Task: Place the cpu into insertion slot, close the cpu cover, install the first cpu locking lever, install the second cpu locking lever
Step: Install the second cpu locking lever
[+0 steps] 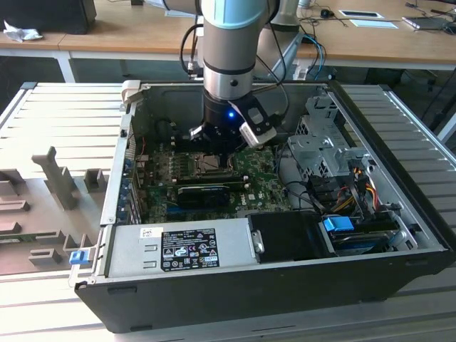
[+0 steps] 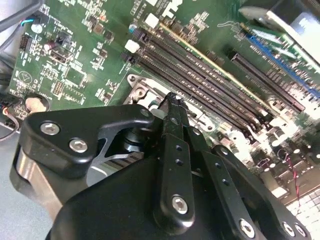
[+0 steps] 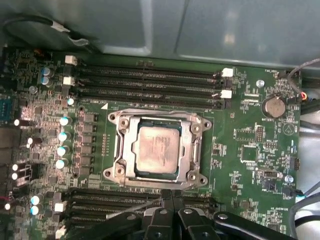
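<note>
A: Exterior view first: the black open computer case (image 1: 285, 285) lies on the slatted grey surface (image 1: 57, 114). Inside it are the green motherboard (image 1: 263, 189), a grey power supply box (image 1: 178, 248) and a silvery drive cage (image 1: 324, 146). The arm's black pincer (image 1: 217, 142) hangs low over the board, just above the socket.

B: And the second wrist view?

A: The pincer (image 2: 170, 100) has its fingers pressed together, holding nothing, the tips just beside the silvery rim of the square insertion slot (image 2: 142, 92).

B: Where is the chip?

A: First wrist view: the small square cpu with its pale silvery-beige face (image 3: 156, 150) lies flat in the insertion slot (image 3: 122, 150), and the thin silvery cpu cover frame (image 3: 192, 145) looks folded down around it. The closed pincer (image 3: 172, 196) sits at the socket's near edge.

B: So which step is this?

A: I judge placing and covering done, with the locking levers in hand. I cannot tell whether either lever is latched. Pressing a thin lever calls for firm, sideways-then-down contact without scraping the board.
</note>
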Motion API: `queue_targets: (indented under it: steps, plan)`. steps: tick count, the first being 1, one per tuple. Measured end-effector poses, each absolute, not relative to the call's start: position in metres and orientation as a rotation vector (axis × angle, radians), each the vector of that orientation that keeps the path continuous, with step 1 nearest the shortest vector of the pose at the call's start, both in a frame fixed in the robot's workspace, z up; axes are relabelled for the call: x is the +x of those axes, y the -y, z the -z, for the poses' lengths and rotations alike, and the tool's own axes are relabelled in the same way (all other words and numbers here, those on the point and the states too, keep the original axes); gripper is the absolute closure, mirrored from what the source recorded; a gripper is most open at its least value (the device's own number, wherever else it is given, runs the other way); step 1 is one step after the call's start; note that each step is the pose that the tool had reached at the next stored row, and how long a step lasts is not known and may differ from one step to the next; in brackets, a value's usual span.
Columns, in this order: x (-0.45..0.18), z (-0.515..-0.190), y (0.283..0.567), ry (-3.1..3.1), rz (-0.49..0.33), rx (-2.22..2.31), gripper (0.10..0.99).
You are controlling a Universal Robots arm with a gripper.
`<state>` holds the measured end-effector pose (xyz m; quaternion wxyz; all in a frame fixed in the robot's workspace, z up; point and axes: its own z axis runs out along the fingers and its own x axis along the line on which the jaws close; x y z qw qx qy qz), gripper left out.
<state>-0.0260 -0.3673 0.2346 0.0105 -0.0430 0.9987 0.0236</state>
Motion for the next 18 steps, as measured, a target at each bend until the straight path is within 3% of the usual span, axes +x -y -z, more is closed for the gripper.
queue_targets:
  steps: [3, 9, 18]
  plan:
    - [-0.027, -0.234, 0.374, -3.12, -0.099, -0.134, 0.98]
    - [-0.037, -0.232, 0.388, -3.102, -0.297, -0.132, 0.98]
    - [-0.06, -0.231, 0.401, -3.099, -0.322, -0.132, 0.98]
